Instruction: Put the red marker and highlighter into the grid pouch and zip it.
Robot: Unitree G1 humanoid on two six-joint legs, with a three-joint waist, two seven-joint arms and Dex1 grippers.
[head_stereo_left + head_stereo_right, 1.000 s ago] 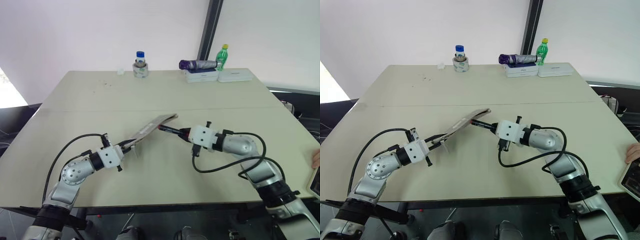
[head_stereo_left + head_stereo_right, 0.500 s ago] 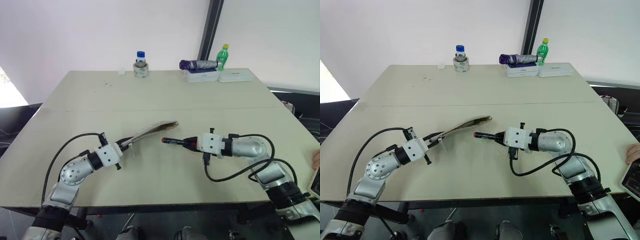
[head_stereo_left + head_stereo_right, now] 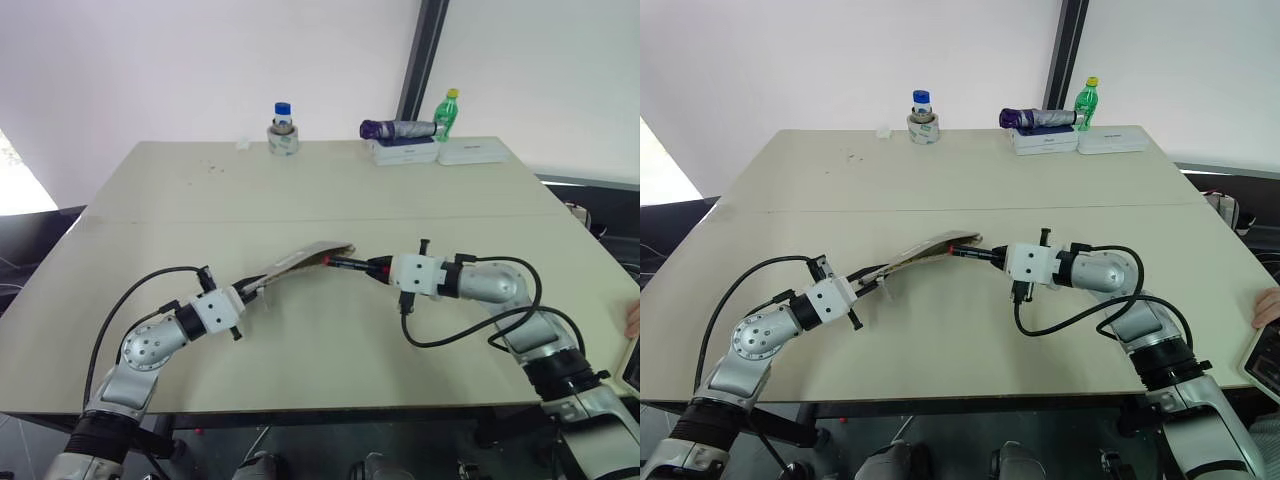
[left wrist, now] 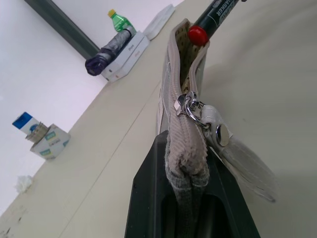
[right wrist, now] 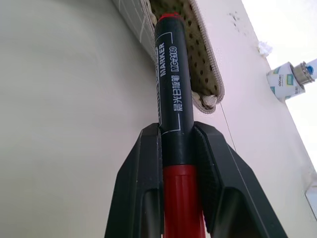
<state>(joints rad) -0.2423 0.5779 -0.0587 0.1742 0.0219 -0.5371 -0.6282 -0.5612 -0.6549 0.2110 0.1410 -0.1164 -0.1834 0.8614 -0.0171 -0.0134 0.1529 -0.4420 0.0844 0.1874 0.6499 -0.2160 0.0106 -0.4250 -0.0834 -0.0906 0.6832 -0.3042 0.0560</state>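
Note:
The grid pouch [image 3: 300, 258] hangs tilted above the table, lifted at its near end, with my left gripper [image 3: 250, 290] shut on that end by the zipper pull [image 4: 190, 106]. The pouch mouth [image 5: 198, 59] gapes open and shows a dotted lining. My right gripper [image 3: 380, 268] is shut on the red marker [image 3: 350, 264], a black barrel with a red cap between the fingers [image 5: 148, 148]. The marker's red far tip [image 4: 197, 33] sits right at the pouch's open mouth. The highlighter is out of view.
At the table's far edge stand a small blue-capped bottle in a tape roll [image 3: 282, 135], white boxes with a purple umbrella on them [image 3: 400, 150] and a green bottle [image 3: 445, 112]. A person's hand [image 3: 1268, 305] shows at the right edge.
My right gripper drew the marker back to the right and away from the pouch, then brought it in again so its tip is at the mouth. The left gripper kept still.

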